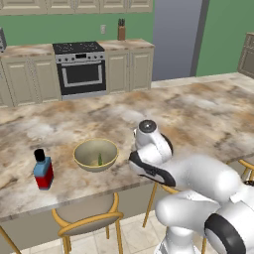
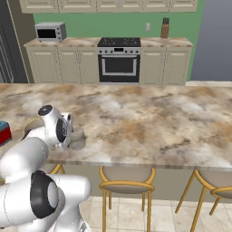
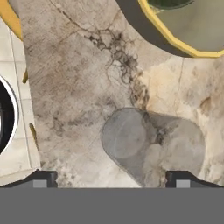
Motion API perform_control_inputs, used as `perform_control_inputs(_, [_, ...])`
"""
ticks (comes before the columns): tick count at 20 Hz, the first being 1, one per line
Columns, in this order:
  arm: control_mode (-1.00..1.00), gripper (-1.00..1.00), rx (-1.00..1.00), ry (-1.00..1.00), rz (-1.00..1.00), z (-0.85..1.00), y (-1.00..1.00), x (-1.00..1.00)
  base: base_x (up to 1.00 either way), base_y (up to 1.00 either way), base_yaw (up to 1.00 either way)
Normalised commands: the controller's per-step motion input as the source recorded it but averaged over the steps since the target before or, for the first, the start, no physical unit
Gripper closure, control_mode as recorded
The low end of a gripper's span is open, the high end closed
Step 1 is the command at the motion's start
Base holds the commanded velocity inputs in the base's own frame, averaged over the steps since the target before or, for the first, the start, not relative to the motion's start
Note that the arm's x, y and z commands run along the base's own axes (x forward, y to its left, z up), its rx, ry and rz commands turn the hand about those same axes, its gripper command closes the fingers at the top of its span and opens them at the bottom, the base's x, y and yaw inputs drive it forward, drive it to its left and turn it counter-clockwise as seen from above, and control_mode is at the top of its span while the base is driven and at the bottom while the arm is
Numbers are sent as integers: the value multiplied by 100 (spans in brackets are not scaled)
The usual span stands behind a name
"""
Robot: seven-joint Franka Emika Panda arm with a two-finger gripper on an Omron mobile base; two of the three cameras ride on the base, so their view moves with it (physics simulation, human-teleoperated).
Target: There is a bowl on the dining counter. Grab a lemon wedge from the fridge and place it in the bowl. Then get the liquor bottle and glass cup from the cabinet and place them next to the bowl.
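I see yellow stools (image 1: 87,221) tucked under the near edge of the tabletop (image 1: 198,114). My gripper (image 3: 111,179) is spread wide above the glass cup (image 3: 151,146), not touching it. The cup stands upright just beside the bowl (image 1: 95,154). The lemon wedge (image 1: 99,159) lies inside. The liquor bottle (image 1: 43,169) stands upright left of the bowl. Far back is a stove (image 1: 81,67).

The wide round olive-tan bowl (image 1: 95,154) sits on the long marbled stone desk (image 1: 198,114), near its front edge. In the bowl lies the tiny yellow-green lemon wedge (image 1: 99,159). Left of the bowl, apart from it, stands the squat blue-and-red bottle with a black cap (image 1: 43,169). Right of the bowl, just beside it, stands the clear glass tumbler (image 3: 153,146). Below the bowl's edge of the desk stands a yellow-framed stool (image 1: 88,219).
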Motion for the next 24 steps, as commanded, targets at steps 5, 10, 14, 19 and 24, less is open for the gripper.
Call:
perform_control_inputs(5, [-100,-100,0,-21,0,34,-10,-38,0,0,0])
perform_control_inputs(10, [-100,-100,0,-23,0,44,-6,-38,0,0,0])
perform_control_inputs(14, [-100,-100,0,-21,0,35,-2,-39,0,0,0])
perform_control_inputs(19, [-100,-100,0,-21,0,37,-3,-38,0,0,0])
perform_control_inputs(24, [-100,-100,0,-21,0,40,-1,-36,0,0,0])
